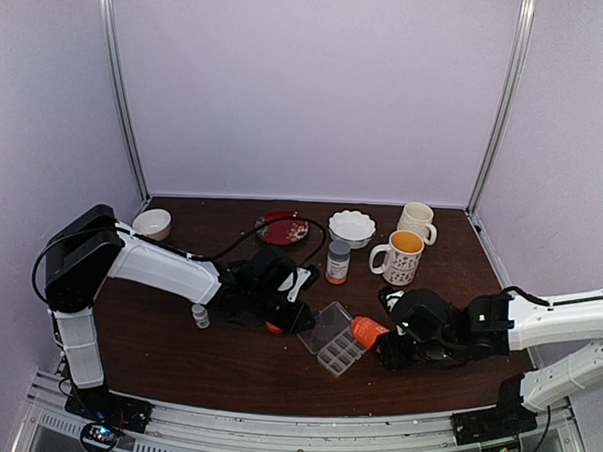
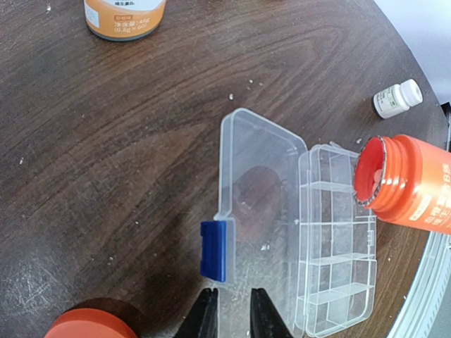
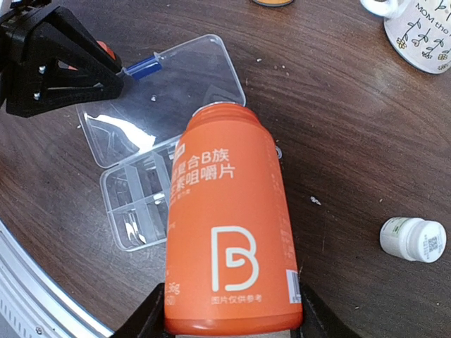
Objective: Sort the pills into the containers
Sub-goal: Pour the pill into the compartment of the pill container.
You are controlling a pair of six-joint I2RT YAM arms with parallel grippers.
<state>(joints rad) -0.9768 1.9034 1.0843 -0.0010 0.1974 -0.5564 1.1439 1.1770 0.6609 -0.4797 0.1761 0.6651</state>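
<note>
Pills (image 2: 265, 247) were seen only as tiny pale specks, one lying on the opened lid (image 2: 261, 162) and a few scattered on the dark, grained wooden table (image 2: 106, 141) near the lid's far corner. The containers (image 2: 337, 211) were formed by thin dividers in a flat, rectangular organiser box of clear, glossy plastic, which was laid open in the middle of the table between the two arms. Its hinged lid was folded out flat beside the tray, and a small blue latch (image 2: 213, 250) was fixed at the lid's outer edge.

A smooth, cylindrical orange bottle (image 3: 229, 232) with white print was clamped at its base between the fingers of the right gripper (image 3: 231, 320). It was tipped over nearly level, and its uncapped mouth was held above the tray's edge.

The left gripper (image 2: 232, 317) was reached low over the table to the lid's near edge, just beside the latch. Its black fingers were set slightly apart with the lid's rim between them; whether the rim was pinched could not be told. A round orange cap (image 2: 91, 324) was lying close by.
</note>
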